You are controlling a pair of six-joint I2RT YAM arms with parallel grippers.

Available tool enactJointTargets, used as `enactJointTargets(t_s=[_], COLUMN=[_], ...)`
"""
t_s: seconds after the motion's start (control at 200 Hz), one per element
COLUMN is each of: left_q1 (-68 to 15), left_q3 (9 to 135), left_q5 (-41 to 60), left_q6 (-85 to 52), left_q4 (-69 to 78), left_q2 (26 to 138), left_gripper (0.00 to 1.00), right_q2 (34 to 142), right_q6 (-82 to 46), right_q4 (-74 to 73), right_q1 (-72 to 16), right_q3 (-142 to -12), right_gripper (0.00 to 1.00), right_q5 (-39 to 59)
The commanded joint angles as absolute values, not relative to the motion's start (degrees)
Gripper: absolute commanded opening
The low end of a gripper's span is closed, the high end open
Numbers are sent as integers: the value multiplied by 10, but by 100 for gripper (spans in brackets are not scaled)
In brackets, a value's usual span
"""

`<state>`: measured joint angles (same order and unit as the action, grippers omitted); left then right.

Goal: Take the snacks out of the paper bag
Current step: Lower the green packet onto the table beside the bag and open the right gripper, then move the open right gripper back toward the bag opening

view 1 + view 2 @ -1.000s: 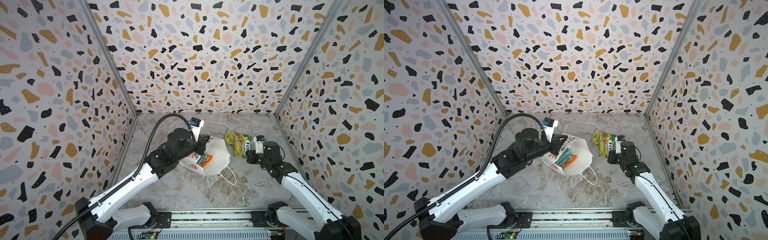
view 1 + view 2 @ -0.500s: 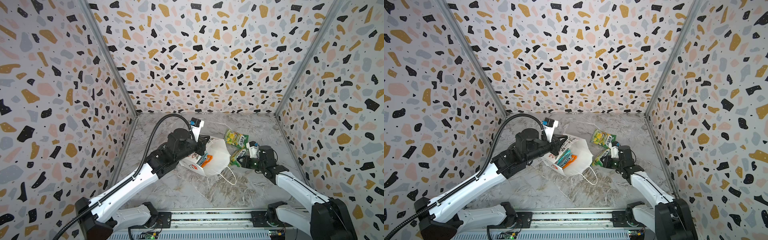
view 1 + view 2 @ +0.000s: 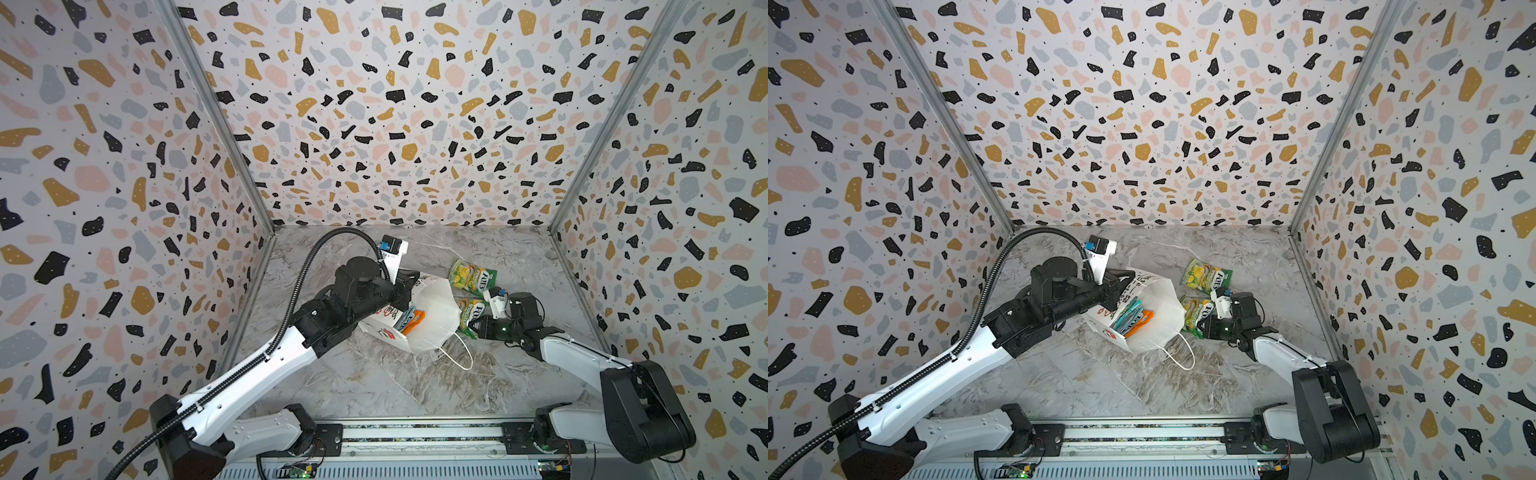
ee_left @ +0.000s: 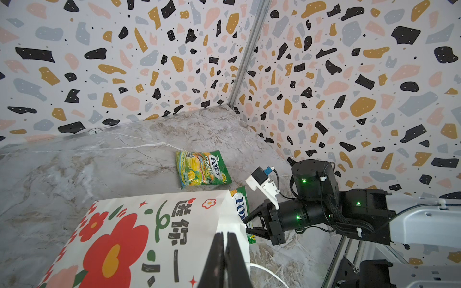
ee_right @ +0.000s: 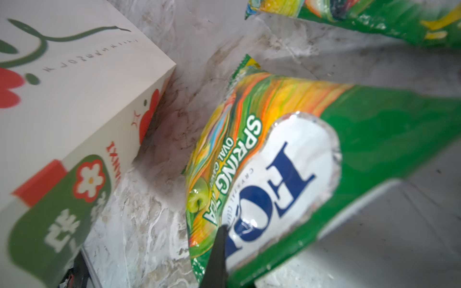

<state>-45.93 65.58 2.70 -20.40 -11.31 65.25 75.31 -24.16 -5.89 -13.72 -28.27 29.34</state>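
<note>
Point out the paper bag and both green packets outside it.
paper bag (image 3: 432, 320), in a top view, white side panel.
far green packet (image 3: 471, 275), in a top view, its middle.
near green packet (image 5: 287, 174), right wrist view, white logo patch.

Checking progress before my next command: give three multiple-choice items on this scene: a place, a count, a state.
1. The orange packet is: A in the bag; B behind the bag; C in a far corner.
2. Green packets outside the bag: A one; B two; C four.
3. The right tool is: A open; B shut on a green packet; C shut on the bag.
Key: 1A, it shows in the bag's mouth; 2B, one lies alone on the table, one beside the bag; 3B, its jaws pinch the packet's edge.
</note>
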Motion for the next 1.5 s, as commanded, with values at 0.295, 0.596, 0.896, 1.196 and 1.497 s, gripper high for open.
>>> enactJointTargets(t_s=[0.295,0.596,0.896,1.196,1.497], left_q1=[-462,-462,-462,-462,-462], left_q3=[652,652,653,656,660], left_q5=[36,37,38,38,46], left_q6=[-204,-201,-199,-199,-203], left_q4=[-88,-90,-89,-86,-75], left_q2=[647,650,653,655,656], left_gripper=[0,0,0,0,0], right_q2=[794,701,547,503,590], right_q6=[-193,-203,-161,-132,-60], right_q4=[-22,-20,-94,-125,-50], right_q1=[-133,-133,-145,-247,-371], right_q3=[-328,-315,-291,-311,-363], right_gripper=[38,57,57,59,58], right_q5=[143,77,317,419,360])
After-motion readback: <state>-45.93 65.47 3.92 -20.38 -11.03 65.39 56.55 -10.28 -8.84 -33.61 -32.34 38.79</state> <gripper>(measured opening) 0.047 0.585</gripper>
